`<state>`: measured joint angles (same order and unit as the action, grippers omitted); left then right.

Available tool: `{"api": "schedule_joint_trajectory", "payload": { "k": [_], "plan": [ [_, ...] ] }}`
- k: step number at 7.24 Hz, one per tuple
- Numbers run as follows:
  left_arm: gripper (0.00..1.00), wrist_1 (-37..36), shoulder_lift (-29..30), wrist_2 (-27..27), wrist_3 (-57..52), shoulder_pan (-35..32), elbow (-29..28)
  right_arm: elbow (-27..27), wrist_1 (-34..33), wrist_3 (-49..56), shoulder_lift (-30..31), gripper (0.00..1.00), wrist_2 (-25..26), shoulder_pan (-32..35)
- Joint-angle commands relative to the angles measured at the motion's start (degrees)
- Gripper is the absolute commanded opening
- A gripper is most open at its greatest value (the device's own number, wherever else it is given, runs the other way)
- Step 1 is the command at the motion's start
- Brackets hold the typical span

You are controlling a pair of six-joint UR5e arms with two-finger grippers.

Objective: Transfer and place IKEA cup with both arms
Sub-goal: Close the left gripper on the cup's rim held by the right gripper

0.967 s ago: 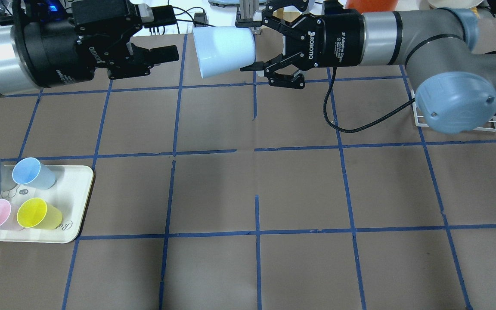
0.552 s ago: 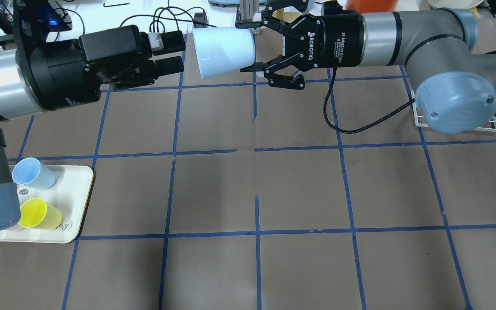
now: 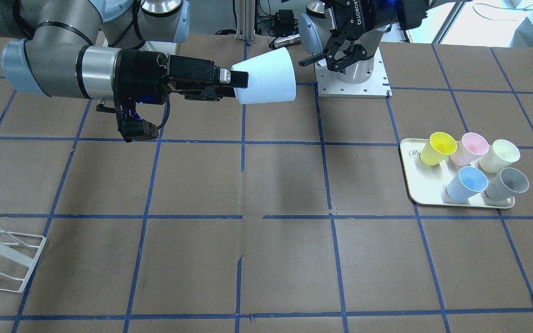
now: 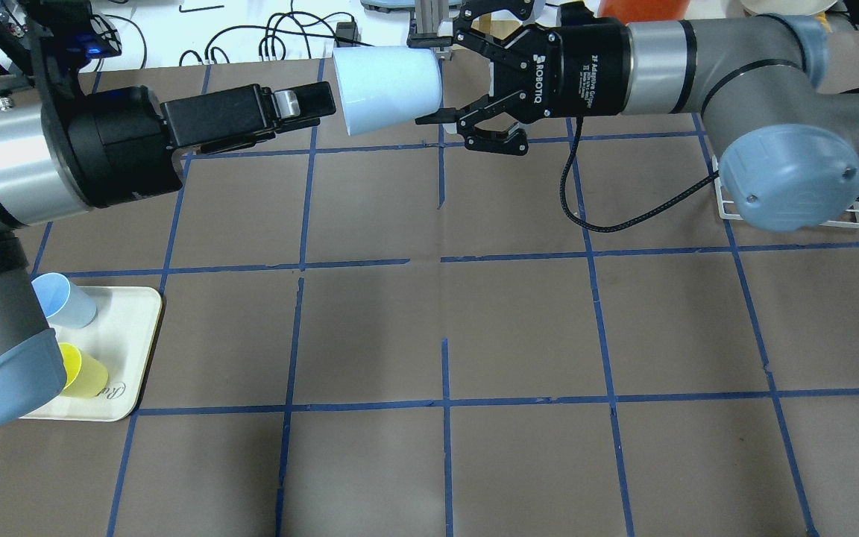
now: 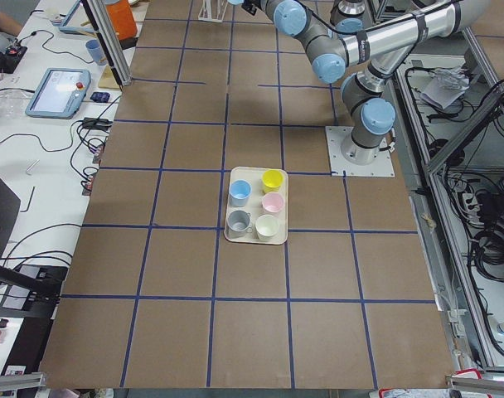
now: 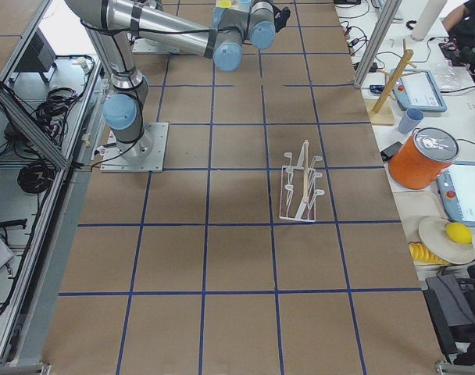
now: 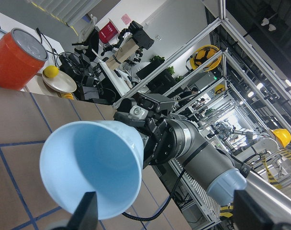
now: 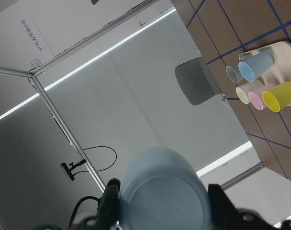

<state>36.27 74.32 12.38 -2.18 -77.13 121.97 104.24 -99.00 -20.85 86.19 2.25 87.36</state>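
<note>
The IKEA cup is a pale blue tumbler held on its side, high above the table's far middle. It also shows in the front view. My right gripper is shut on its narrow base, which shows at the bottom middle of the right wrist view. The cup's mouth points at my left gripper. That gripper is open, with its fingertips right at the rim. In the left wrist view the mouth of the cup faces the camera, and one finger overlaps the lower rim.
A cream tray on the robot's left side holds a second blue cup, a yellow cup, a grey cup, and a pink and a cream one. A white wire rack stands on the robot's right side.
My left gripper has turned edge-on and moved right to the cup's mouth. The left arm's elbow now covers part of the tray. The right gripper and cup have not moved.
</note>
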Motion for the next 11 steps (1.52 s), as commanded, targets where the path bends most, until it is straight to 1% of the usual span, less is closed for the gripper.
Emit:
{"api": "schedule_joint_trajectory", "payload": {
  "k": [1, 3, 5, 6, 7, 8, 9, 10, 11],
  "plan": [
    [1.0, -1.02, 0.48, 0.27, -0.19, -0.21, -0.15, 0.0, -0.4, -1.04, 0.03, 0.21, 0.29, 0.09],
    [1.0, -2.77, 0.83, 1.14, -0.19, -0.39, -0.24, -0.17, -0.66, -1.12, -0.14, 0.23, -0.32, 2.01],
    [1.0, -2.78, 1.35, 1.85, -0.19, -1.27, -0.24, -0.09, -0.58, -1.65, -0.06, 0.25, -0.06, 2.46],
    [1.0, -2.87, 1.62, 2.11, -0.19, -1.27, -0.24, -0.09, -0.58, -1.74, -0.06, 0.28, 0.03, 2.46],
    [0.92, -3.3, 1.71, 2.38, -0.19, -1.36, -0.24, -0.09, -0.58, -2.0, -0.06, 0.31, -0.05, 2.46],
    [0.75, -3.65, 1.62, 4.12, -0.19, -1.44, -0.33, -0.09, -0.66, -2.7, -0.06, 0.32, -0.06, 2.46],
    [0.66, -4.96, 1.71, 4.83, -0.1, -1.79, -0.33, -0.09, -0.67, -2.71, -0.06, 0.32, -0.06, 2.46],
    [0.64, -4.98, 1.71, 4.84, -0.1, -1.88, -0.24, -0.09, -0.67, -2.71, -0.06, 0.35, -0.06, 2.46],
    [0.58, -5.06, 1.71, 4.84, -0.1, -1.89, -0.24, -0.09, -0.67, -2.71, -0.06, 0.35, 0.03, 2.46]
  ]
}}
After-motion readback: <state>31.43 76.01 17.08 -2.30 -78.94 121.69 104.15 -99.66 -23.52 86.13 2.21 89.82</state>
